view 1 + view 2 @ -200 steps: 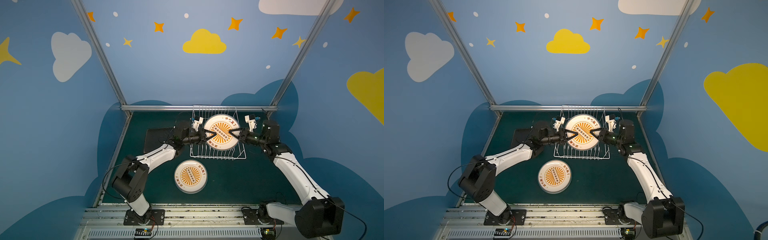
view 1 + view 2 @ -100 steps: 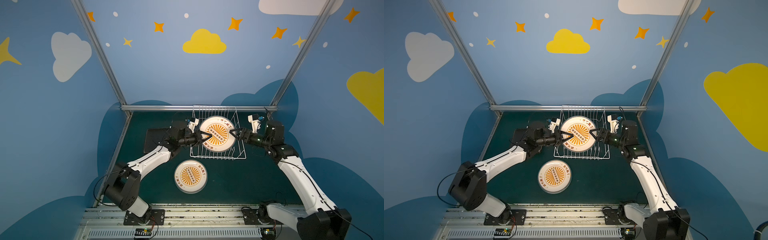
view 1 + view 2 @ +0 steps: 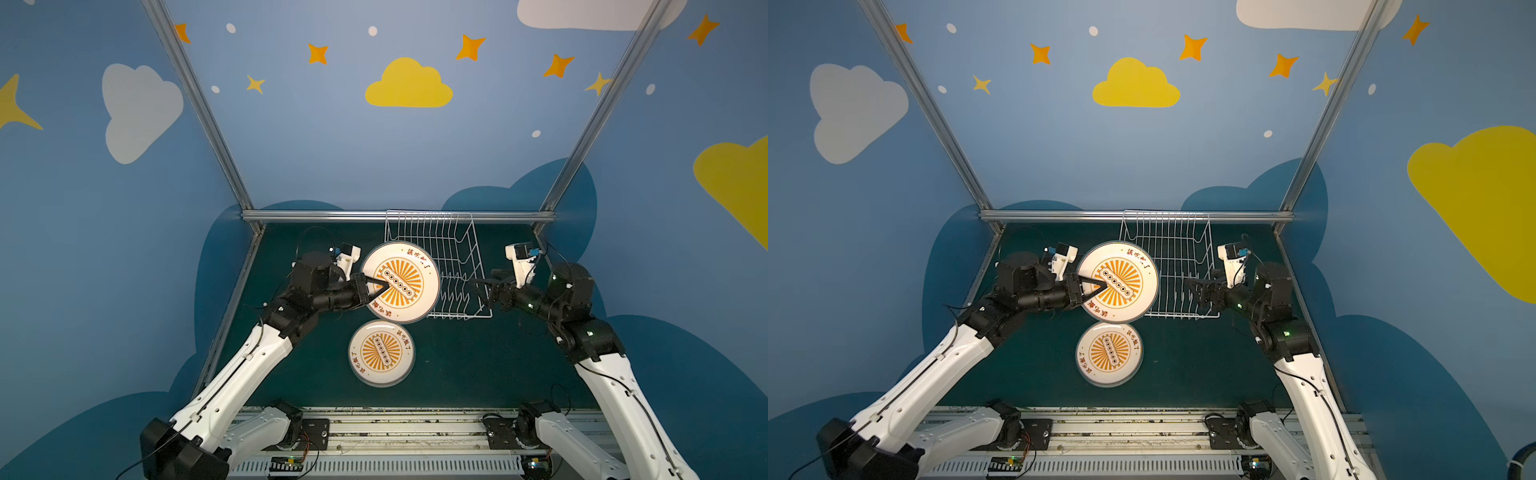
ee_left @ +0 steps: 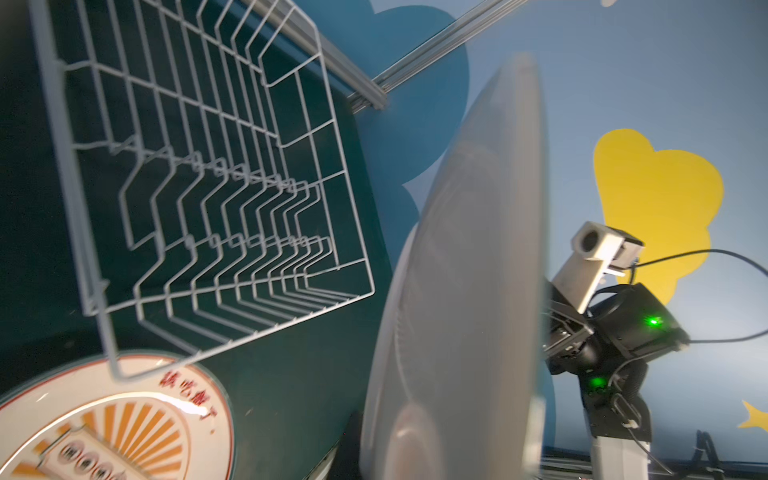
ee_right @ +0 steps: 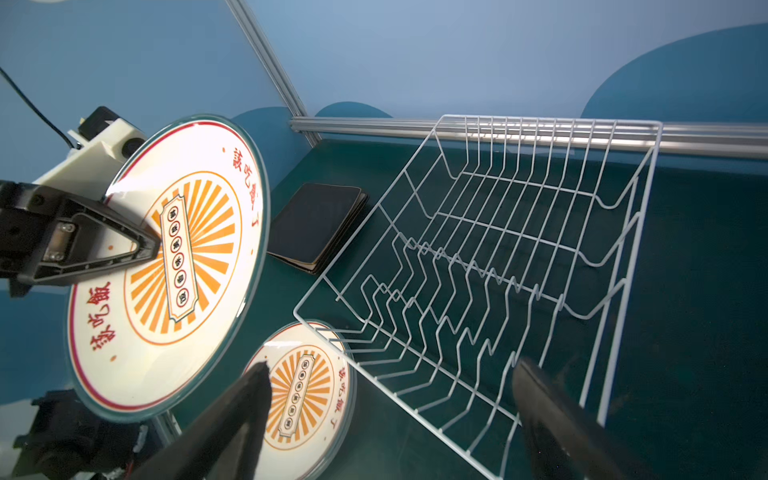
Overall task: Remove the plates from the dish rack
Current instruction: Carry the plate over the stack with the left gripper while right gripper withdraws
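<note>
The white wire dish rack (image 3: pixel 455 266) stands on the dark green worktop (image 3: pixel 457 365), its far end up against the metal rail (image 3: pixel 316 215). Everything else is placed from it.

The left tool (image 3: pixel 380 286) is clamped on a round plate (image 3: pixel 415 270) printed with an orange sunburst and red characters. One black finger (image 5: pixel 143 249) lies across the printed face as far as the central label; the other is behind the plate and hidden. This plate is outside the rack, raised clear of the worktop just off the rack's left side. In both top views its rim overlaps the rack's left wall. The right wrist view shows it tilted, its face turned up and toward the rack. The left wrist view shows only its plain grey underside, blurred.

A second round plate (image 3: pixel 381 352) with the same print lies flat and face up on the worktop, just in front of the rack's front-left corner. In the wrist views the rack's corner wire crosses over its rim, but whether the two touch cannot be told. A stack of dark square plates (image 5: pixel 318 226) lies flat on the worktop beside the rack's left side, toward its far end.

The right tool (image 3: pixel 482 291) has its jaws spread wide and holds nothing. It hangs at the rack's right wall, near the front-right corner, with its fingers (image 5: pixel 552 415) pointing across the rack toward the round plate in the left tool.
</note>
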Controlling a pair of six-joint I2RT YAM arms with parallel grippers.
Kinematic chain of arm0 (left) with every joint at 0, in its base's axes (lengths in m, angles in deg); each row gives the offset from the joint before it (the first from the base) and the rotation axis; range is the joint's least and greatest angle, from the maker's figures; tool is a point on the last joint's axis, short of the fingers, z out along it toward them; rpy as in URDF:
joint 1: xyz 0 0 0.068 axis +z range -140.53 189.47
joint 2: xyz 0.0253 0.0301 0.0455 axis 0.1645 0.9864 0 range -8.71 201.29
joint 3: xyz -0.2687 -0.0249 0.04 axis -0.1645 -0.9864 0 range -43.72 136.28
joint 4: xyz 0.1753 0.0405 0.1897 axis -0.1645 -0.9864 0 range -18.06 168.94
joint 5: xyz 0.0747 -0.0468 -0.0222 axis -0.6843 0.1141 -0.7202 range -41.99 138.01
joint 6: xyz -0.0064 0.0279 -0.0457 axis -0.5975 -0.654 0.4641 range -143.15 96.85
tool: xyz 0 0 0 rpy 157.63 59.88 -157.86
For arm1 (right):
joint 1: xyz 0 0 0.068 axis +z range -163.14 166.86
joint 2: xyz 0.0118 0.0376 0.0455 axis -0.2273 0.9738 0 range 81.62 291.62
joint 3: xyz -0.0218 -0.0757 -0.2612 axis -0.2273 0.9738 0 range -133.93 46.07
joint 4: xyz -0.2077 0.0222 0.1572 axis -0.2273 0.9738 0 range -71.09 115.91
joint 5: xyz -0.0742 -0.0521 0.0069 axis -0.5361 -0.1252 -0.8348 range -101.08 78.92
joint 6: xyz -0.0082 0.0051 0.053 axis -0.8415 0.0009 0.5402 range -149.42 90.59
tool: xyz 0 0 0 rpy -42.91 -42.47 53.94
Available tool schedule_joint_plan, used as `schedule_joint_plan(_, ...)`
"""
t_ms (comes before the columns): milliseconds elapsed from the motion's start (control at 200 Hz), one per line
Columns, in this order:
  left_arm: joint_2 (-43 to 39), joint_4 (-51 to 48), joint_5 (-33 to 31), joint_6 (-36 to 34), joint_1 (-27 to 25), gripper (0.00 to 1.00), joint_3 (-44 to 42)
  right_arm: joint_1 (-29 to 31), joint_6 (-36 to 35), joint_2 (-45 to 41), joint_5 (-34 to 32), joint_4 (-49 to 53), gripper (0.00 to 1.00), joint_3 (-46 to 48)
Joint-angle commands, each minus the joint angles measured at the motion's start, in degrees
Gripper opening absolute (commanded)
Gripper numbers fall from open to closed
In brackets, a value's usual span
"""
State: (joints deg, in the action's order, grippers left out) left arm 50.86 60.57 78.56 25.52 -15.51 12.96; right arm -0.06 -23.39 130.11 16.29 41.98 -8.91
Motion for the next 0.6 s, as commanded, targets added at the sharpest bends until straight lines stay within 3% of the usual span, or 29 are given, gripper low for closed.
schedule_joint_plan(0, -5.1, -12.0, -1.4, -3.4, 0.9, 0.03, -1.7, 1.2, -5.5, -1.1, -1.1, 2.5, 0.9, 0.6)
schedule_joint_plan(340, -15.9, -28.4, -5.8, -5.3, 1.2, 0.03, -8.8, 6.0, -11.0, -1.8, -2.8, 5.9, 0.9, 1.1)
schedule_joint_plan(591, -15.4, -23.7, -3.6, -4.7, 1.2, 0.03, -16.9, 7.6, -10.6, -1.7, -4.7, 5.1, 0.9, 1.7)
